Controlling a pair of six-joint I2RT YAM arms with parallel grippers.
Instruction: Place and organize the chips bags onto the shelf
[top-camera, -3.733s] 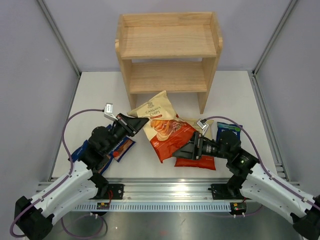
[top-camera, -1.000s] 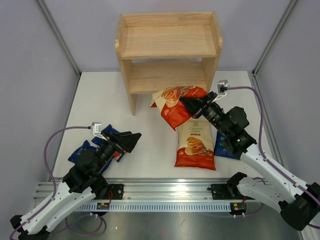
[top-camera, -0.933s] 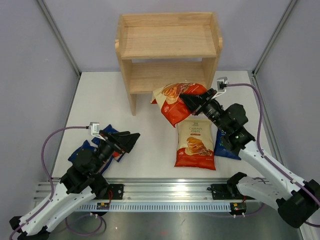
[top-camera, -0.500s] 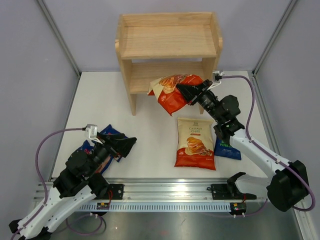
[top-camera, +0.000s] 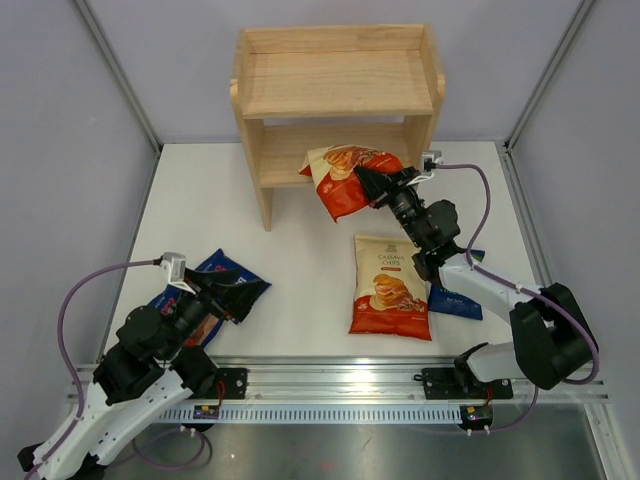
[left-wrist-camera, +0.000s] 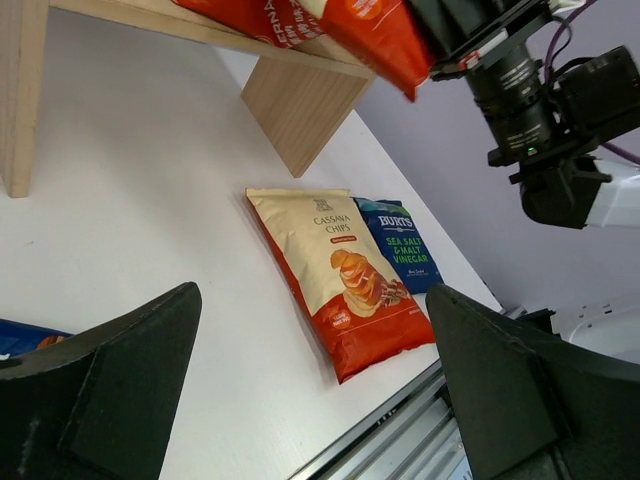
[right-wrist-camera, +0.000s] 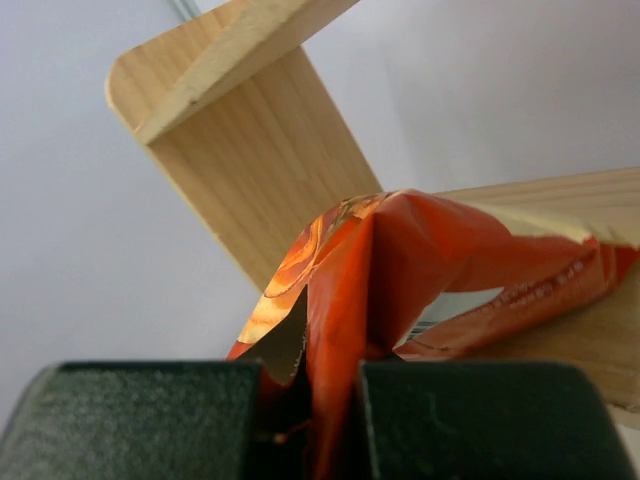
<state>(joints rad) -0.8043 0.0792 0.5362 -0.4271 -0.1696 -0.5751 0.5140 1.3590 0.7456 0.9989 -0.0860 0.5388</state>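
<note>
The wooden shelf (top-camera: 335, 100) stands at the back of the table. My right gripper (top-camera: 372, 185) is shut on the corner of a cream-and-red Cassava chips bag (top-camera: 345, 178), whose far end lies over the shelf's lower tier (left-wrist-camera: 300, 110). The right wrist view shows the bag's (right-wrist-camera: 420, 260) crumpled foil pinched in the right gripper (right-wrist-camera: 325, 420). A second Cassava bag (top-camera: 390, 285) lies flat on the table, with a blue Burts bag (top-camera: 458, 298) to its right. My left gripper (top-camera: 245, 290) hovers open and empty at the near left, over dark blue bags (top-camera: 215, 268).
The shelf's side panel (right-wrist-camera: 250, 170) rises just left of the held bag. Its top tier (top-camera: 335, 80) has a raised rim. The metal rail (top-camera: 340, 385) runs along the table's near edge. Grey walls close in both sides.
The right gripper has carried the Cassava bag up and back, so its far end now lies over the lower tier. The left arm has drawn back toward the near left.
</note>
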